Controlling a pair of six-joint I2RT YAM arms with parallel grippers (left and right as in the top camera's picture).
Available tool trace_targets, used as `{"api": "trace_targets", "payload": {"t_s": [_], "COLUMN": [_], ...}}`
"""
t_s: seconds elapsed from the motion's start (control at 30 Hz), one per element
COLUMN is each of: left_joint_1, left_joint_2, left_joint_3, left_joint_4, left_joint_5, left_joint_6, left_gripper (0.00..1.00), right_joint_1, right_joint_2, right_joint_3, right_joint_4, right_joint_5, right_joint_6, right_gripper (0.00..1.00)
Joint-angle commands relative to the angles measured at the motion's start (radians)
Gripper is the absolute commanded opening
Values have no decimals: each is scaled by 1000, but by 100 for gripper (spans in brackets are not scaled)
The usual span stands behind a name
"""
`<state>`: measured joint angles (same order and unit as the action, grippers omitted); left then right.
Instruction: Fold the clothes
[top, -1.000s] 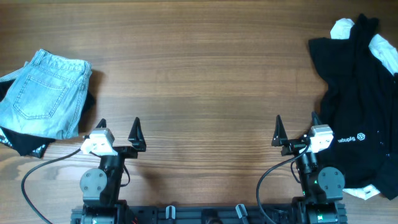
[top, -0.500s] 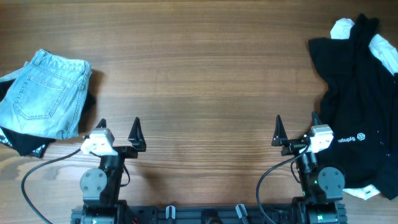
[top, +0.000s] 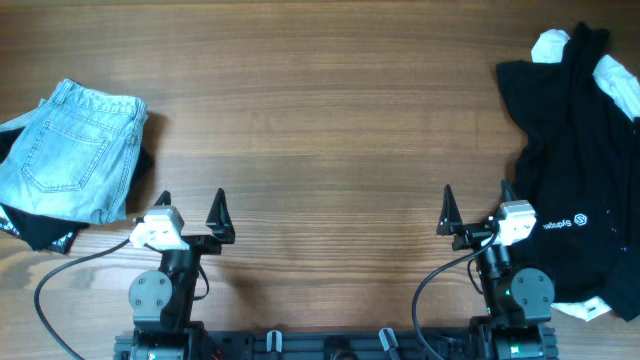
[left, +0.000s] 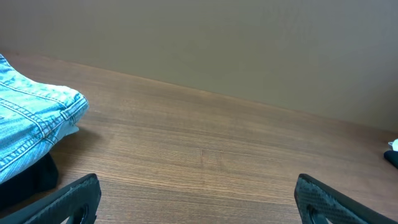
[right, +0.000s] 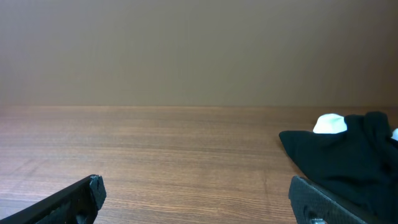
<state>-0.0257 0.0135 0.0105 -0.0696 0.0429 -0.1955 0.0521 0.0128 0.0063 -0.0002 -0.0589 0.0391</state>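
Observation:
Folded light-blue jeans (top: 70, 150) lie at the left edge on top of a black garment (top: 30, 228); the jeans also show in the left wrist view (left: 31, 121). A crumpled black garment with a small logo (top: 580, 160) lies unfolded at the right, with white cloth (top: 550, 43) showing at its top; it also shows in the right wrist view (right: 345, 158). My left gripper (top: 190, 208) is open and empty near the front edge, right of the jeans. My right gripper (top: 476, 203) is open and empty, just left of the black garment.
The wooden table (top: 320, 130) spreads between the two piles. Both arm bases (top: 165, 295) (top: 515, 295) stand at the front edge with cables. A plain wall rises behind the table's far edge (right: 186, 56).

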Motion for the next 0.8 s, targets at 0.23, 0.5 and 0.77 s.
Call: {"api": "trace_targets", "payload": {"t_s": [0.23,0.5,0.77], "left_joint_1": [-3,-3,-3], "left_joint_2": [-11,-11,-6], "left_joint_3": [-5,-5,-5], "left_joint_4": [-4,-3,-3], "left_joint_5": [11,11,12], "left_joint_6": [8,8,-3], "left_gripper": [100,100,100], "right_joint_1": [7,7,6], "right_joint_2": [-8,-8,-8], "right_joint_3": [-1,-1,-1], "right_joint_4": [2,2,3], "right_joint_5": [-4,-1,-8], "right_joint_6": [-10,-11,89], "right_gripper": [100,100,100]}}
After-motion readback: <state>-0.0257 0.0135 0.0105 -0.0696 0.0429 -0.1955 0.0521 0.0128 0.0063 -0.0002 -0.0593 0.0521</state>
